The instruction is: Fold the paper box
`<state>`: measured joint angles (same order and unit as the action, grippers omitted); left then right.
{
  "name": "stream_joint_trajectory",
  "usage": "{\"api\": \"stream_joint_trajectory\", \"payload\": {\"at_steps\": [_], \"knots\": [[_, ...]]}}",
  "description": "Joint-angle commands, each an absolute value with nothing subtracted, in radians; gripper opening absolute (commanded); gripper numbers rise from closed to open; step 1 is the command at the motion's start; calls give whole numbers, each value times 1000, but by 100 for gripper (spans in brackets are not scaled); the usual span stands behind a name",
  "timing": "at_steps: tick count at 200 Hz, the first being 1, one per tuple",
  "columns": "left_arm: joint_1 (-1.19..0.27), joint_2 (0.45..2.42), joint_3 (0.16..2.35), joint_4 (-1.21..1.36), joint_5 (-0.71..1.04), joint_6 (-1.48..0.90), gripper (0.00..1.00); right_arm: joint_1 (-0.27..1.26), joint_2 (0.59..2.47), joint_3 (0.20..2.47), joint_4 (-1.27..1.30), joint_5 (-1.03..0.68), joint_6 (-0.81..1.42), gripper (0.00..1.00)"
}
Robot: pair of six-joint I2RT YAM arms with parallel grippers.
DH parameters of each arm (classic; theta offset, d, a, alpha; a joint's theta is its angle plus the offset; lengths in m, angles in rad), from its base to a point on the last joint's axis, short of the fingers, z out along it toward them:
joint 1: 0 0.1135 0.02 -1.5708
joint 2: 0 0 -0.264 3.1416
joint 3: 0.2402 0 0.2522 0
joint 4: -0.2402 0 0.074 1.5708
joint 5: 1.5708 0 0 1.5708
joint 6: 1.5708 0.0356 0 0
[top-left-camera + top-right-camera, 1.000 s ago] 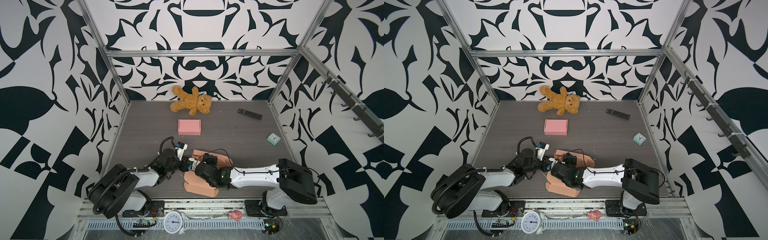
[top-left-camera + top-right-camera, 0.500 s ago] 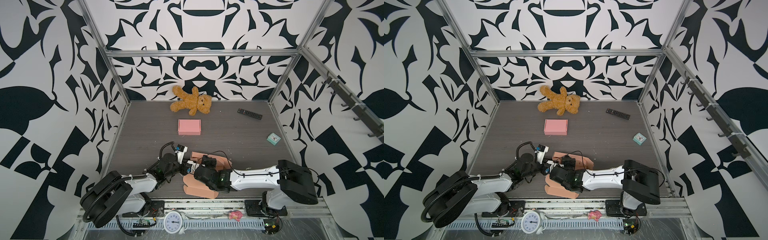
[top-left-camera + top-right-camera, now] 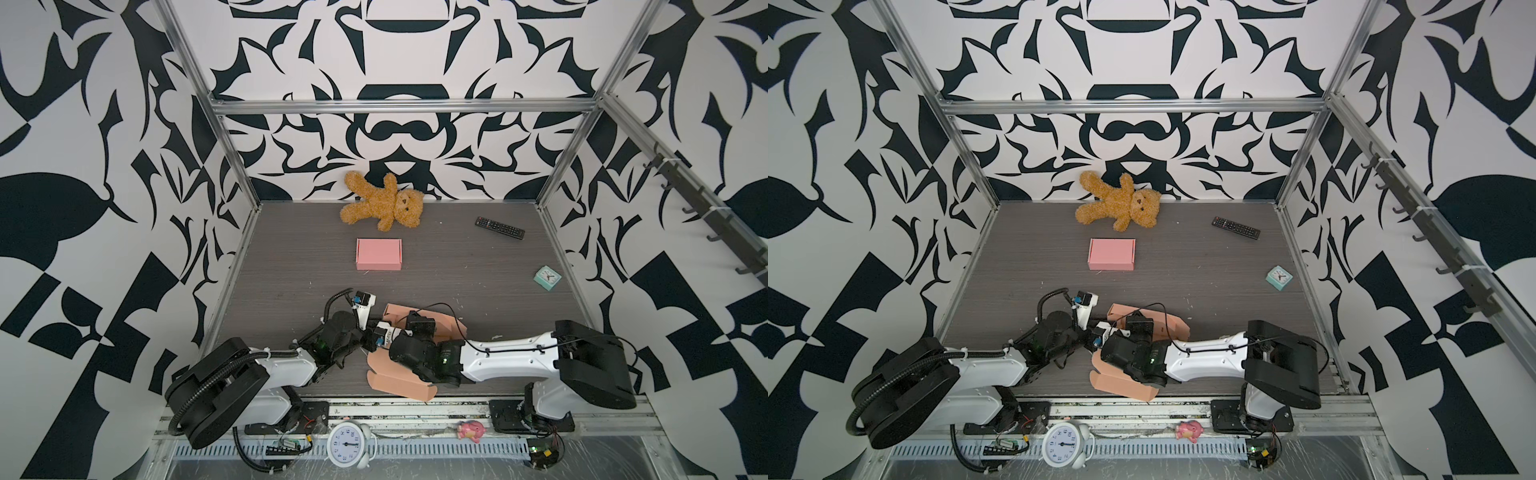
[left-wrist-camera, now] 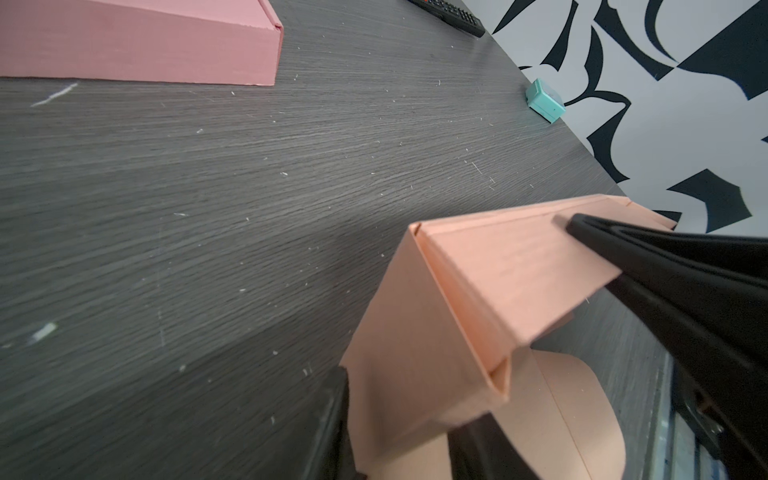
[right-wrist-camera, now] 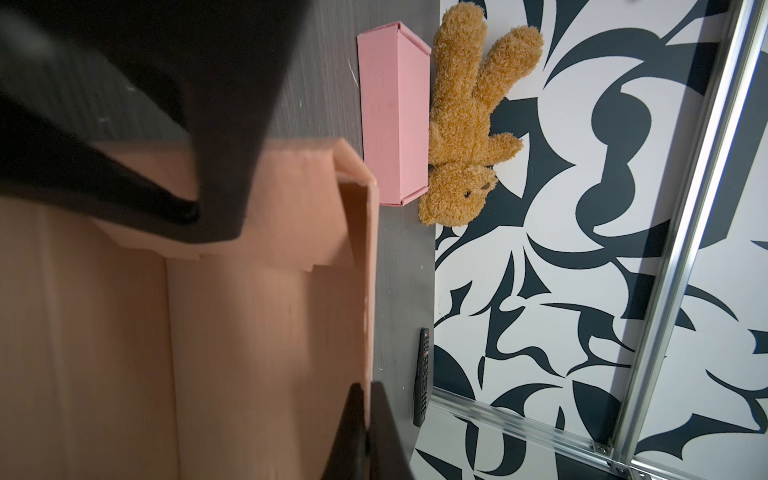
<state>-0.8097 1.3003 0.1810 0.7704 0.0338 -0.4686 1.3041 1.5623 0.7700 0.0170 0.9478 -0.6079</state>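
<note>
Table (image 3: 436, 266): bare wood stretches from mid to right edge. Paper box (image 3: 399, 380), half folded, sits at the front edge, centre, under the right arm, one wall raised. Teddy bear (image 3: 384, 203) against the back wall, pink box (image 3: 378, 254) just before it, well apart from the paper box. Remote (image 3: 499, 227) back right, clock (image 3: 547, 277) near the right edge. Right gripper (image 5: 368, 388) clenched on the raised wall's rim. Left gripper (image 4: 409, 399) straddles the box's end panel; can't tell if clamped.
</note>
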Motion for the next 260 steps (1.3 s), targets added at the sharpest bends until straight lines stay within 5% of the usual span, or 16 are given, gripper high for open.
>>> {"api": "stream_joint_trajectory", "payload": {"at_steps": [1, 164, 260], "knots": [[-849, 1293, 175, 829, 4, -428, 41, 1320, 1550, 778, 33, 898, -569, 0], [-929, 1282, 163, 815, -178, -342, 30, 1326, 1467, 790, -73, 697, -386, 14], [-945, 1230, 193, 772, -231, -278, 26, 1327, 1209, 813, -153, 540, -151, 50]]}}
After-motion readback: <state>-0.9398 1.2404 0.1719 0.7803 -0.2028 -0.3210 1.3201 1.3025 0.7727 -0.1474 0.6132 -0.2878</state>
